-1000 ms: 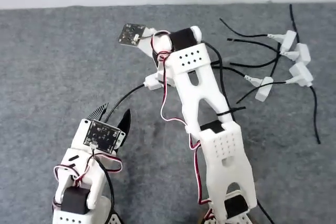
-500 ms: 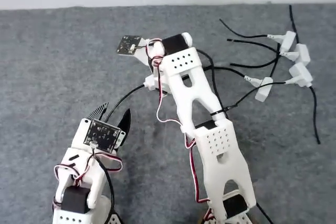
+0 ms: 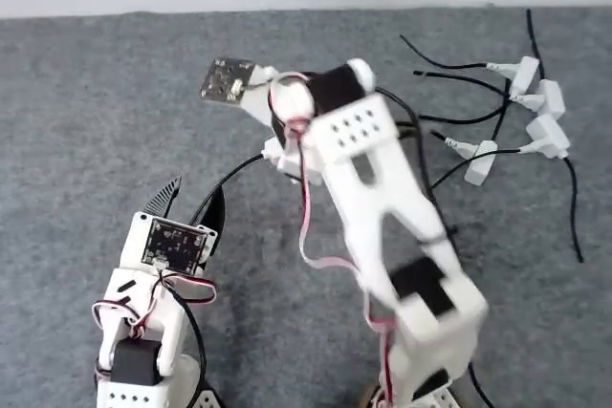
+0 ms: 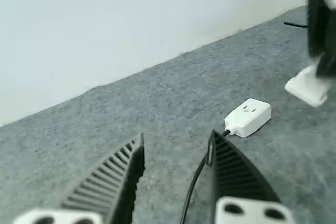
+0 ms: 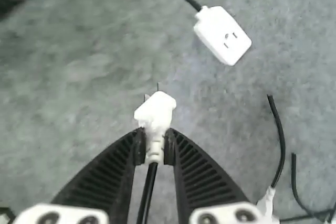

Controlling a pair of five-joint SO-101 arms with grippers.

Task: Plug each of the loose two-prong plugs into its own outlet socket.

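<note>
A white plug (image 5: 155, 111) is held in the right gripper (image 5: 154, 139), whose fingers are clamped on the plug's rear end, where its cord leaves it. The two prongs are pointed away from the wrist, above the grey mat (image 3: 86, 121) near the middle of the table. A lone socket (image 5: 222, 35) lies on the mat just beside the plug. It is apart from the plug, and the prongs are not lined up with its slots. The socket's black cord (image 4: 191, 187) is run toward the near left, where it passes between the fingers of the left gripper (image 4: 176, 139). Those fingers are spread apart with nothing held, and no contact with the cord can be made out.

At the far right a cluster of white plugs and sockets (image 3: 535, 107) with black cords is gathered, well apart from both arms. Whether any of these pieces are already joined cannot be told.

The task is judged to be unfinished. One plug is in hand but not yet seated, so its prongs must be turned toward the lone socket and pressed home. The socket may need to be steadied by the left gripper. After that, any pieces in the far-right cluster that are loose would have to be paired in the same way
</note>
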